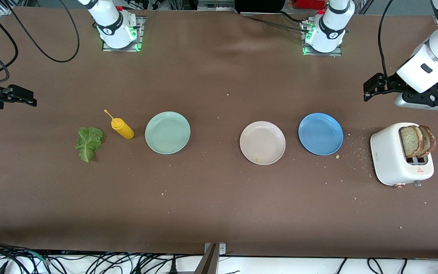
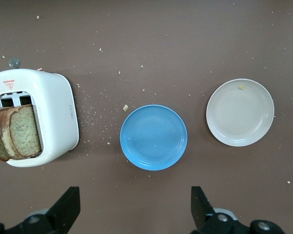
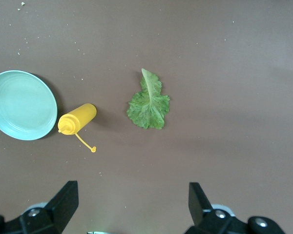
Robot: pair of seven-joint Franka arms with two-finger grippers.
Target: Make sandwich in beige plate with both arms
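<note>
The beige plate (image 1: 262,142) (image 2: 240,112) lies bare near the table's middle. Brown-crusted bread slices (image 1: 416,140) (image 2: 17,131) stand up out of a white toaster (image 1: 394,160) (image 2: 53,112) at the left arm's end. A green lettuce leaf (image 1: 88,142) (image 3: 149,102) lies flat on the table at the right arm's end. My left gripper (image 1: 370,88) (image 2: 135,202) hangs open over bare tabletop near the toaster and holds nothing. My right gripper (image 1: 29,97) (image 3: 132,200) hangs open over bare tabletop near the lettuce, also with nothing in it.
A blue plate (image 1: 320,133) (image 2: 154,137) lies between the beige plate and the toaster. A mint-green plate (image 1: 167,132) (image 3: 19,105) and a yellow squeeze bottle (image 1: 122,128) (image 3: 78,118) standing upright lie between the beige plate and the lettuce. Crumbs dot the brown table.
</note>
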